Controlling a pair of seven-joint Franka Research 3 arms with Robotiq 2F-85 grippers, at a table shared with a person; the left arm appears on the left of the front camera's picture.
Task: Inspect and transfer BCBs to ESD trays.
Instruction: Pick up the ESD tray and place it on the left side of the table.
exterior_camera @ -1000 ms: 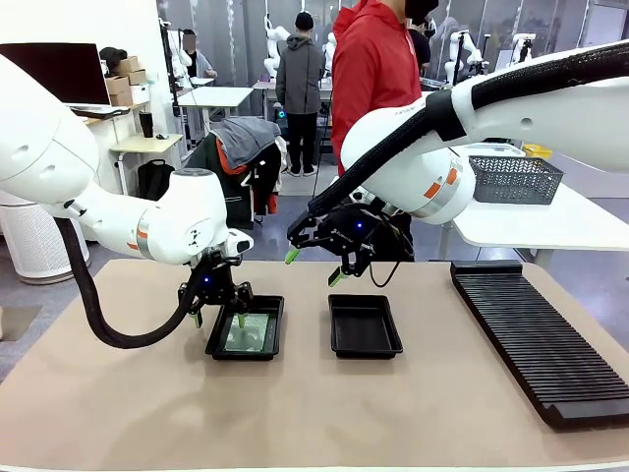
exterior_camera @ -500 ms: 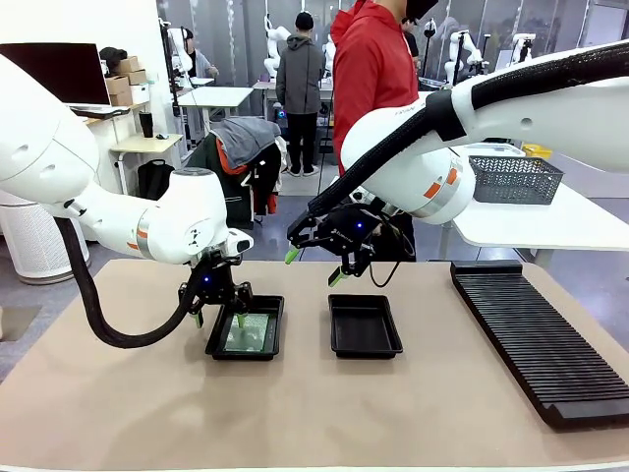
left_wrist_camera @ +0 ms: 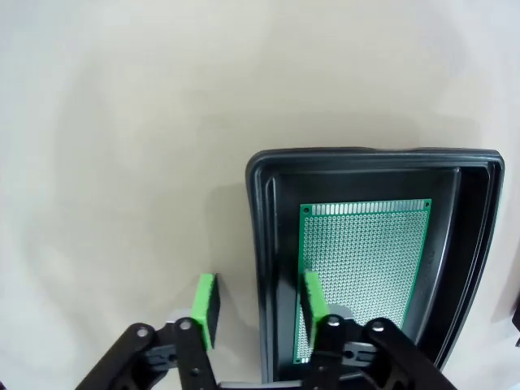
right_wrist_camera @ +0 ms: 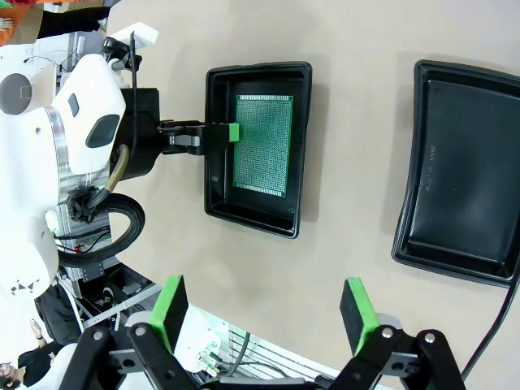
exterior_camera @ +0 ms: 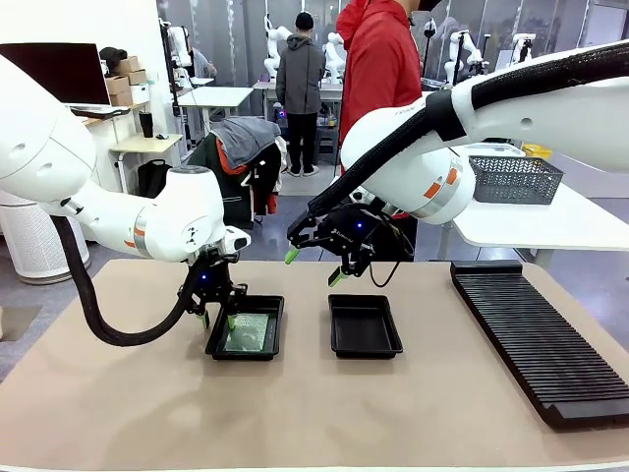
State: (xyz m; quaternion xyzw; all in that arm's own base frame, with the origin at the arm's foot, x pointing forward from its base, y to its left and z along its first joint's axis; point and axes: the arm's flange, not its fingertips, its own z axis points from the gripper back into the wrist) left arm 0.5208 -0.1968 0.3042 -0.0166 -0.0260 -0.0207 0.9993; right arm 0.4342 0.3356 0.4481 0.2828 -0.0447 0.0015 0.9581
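Note:
A pale-green BCB [exterior_camera: 248, 331] lies flat in the left black ESD tray [exterior_camera: 244, 355]. The left wrist view shows that BCB [left_wrist_camera: 364, 268] on the floor of this tray [left_wrist_camera: 260, 244]. My left gripper [exterior_camera: 218, 317] [left_wrist_camera: 260, 301] is down at the tray's left wall. One finger is outside the wall and one inside over the board's edge, with gaps on both sides. The right ESD tray [exterior_camera: 364, 324] [right_wrist_camera: 455, 162] is bare. My right gripper [exterior_camera: 313, 267] [right_wrist_camera: 264, 309] hangs open above the table behind it, looking down on the BCB [right_wrist_camera: 264, 145] and its tray [right_wrist_camera: 252, 221].
A long black slotted rack [exterior_camera: 536, 334] runs along the table's right side. A grey mesh basket [exterior_camera: 515, 180] sits on a white side table beyond it. A person in a red jacket [exterior_camera: 373, 69] stands at the far edge.
My left gripper's jaws have narrowed; the finger that stood over the board has drawn in toward the tray's left wall. The right arm has not moved.

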